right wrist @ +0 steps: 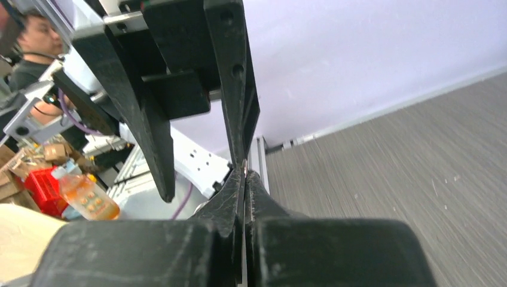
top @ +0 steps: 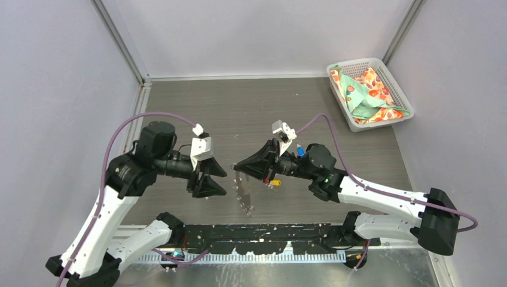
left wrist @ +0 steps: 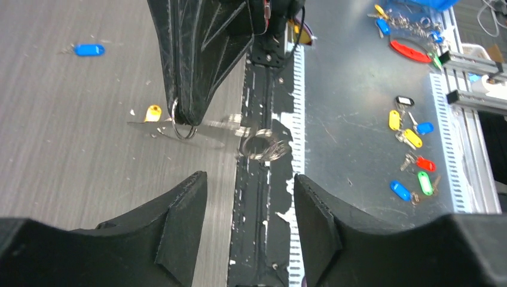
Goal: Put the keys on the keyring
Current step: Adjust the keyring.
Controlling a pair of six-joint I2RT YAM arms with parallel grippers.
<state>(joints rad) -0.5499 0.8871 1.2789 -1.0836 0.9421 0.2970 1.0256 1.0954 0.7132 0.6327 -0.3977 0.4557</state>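
Landmark: yellow key [top: 275, 182] [left wrist: 153, 112], flat on the table beneath the right arm's wrist.

Well left of the yellow key: left gripper [top: 222, 181] [left wrist: 250, 179], raised off the table, fingers [right wrist: 149, 125] spread apart, tips pointing toward the right gripper.

Left of the yellow key, between the two grippers: keyring [top: 243, 192] [left wrist: 206, 133], a thin silver-grey length hanging from the right fingertips down toward the table. Blurred; cannot tell whether its lower end touches the table.

Just left of the yellow key and above it: right gripper [top: 237, 164] [left wrist: 185, 113] [right wrist: 244, 179], fingers pressed together, pinching the keyring at their very tips.

Right of the yellow key and a little beyond it: blue key [top: 301, 151] [left wrist: 88, 49], on the table beside the right arm, apart from the keyring.

Far right of the yellow key and well beyond it: white basket [top: 353, 63] in the table's back corner, a patterned cloth [top: 367, 95] bundled inside.
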